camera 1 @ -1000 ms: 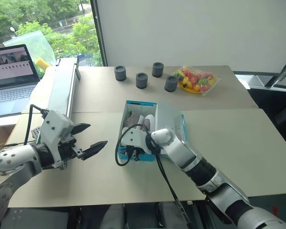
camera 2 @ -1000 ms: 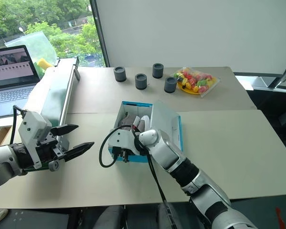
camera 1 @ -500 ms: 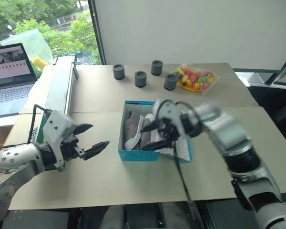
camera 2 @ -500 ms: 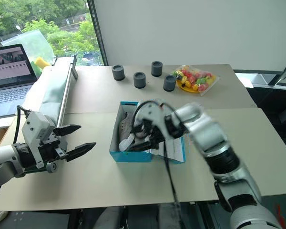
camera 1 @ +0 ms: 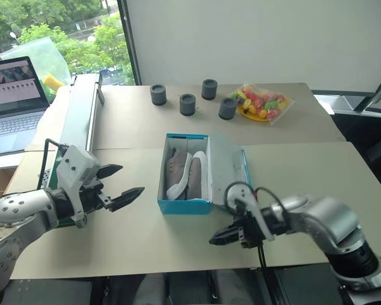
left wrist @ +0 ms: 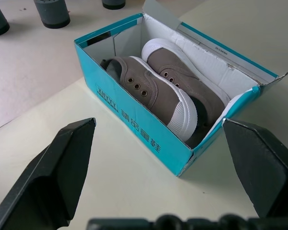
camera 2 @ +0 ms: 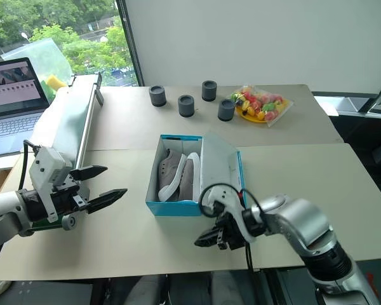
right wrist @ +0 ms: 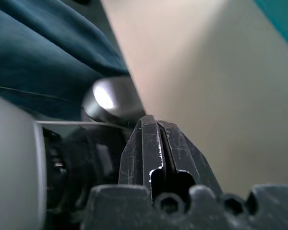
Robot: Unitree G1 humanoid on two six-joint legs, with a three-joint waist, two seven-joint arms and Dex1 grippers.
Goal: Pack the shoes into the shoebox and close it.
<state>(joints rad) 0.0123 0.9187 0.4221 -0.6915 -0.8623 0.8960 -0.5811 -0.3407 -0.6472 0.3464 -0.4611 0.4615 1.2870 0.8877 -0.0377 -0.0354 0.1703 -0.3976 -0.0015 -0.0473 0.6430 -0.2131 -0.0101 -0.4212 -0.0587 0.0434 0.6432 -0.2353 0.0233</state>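
Note:
The turquoise shoebox [camera 1: 184, 206] sits open mid-table, its hinged lid [camera 1: 225, 166] standing up along its right side. Both grey-taupe shoes [camera 1: 176, 168] [camera 1: 197, 176] lie side by side inside, head to tail; the left wrist view shows them in the box too [left wrist: 156, 88]. My left gripper [camera 1: 132, 179] hovers to the left of the box, open and empty, its black fingers [left wrist: 62, 177] wide apart. My right gripper [camera 1: 213, 241] hangs low in front of the box's near right corner, by the table's front edge. Its fingers [right wrist: 156, 143] are pressed together on nothing.
Several dark grey cups [camera 1: 187, 105] and a bag of colourful fruit [camera 1: 261, 105] stand at the back of the table. A long grey rail [camera 1: 82, 121] runs along the left side, with a laptop [camera 1: 13, 95] beyond it. Bare tabletop lies right of the box.
My right gripper has pulled out of the box, swung down toward the table's front edge and shut. The lid now stands upright. The left arm has not moved.

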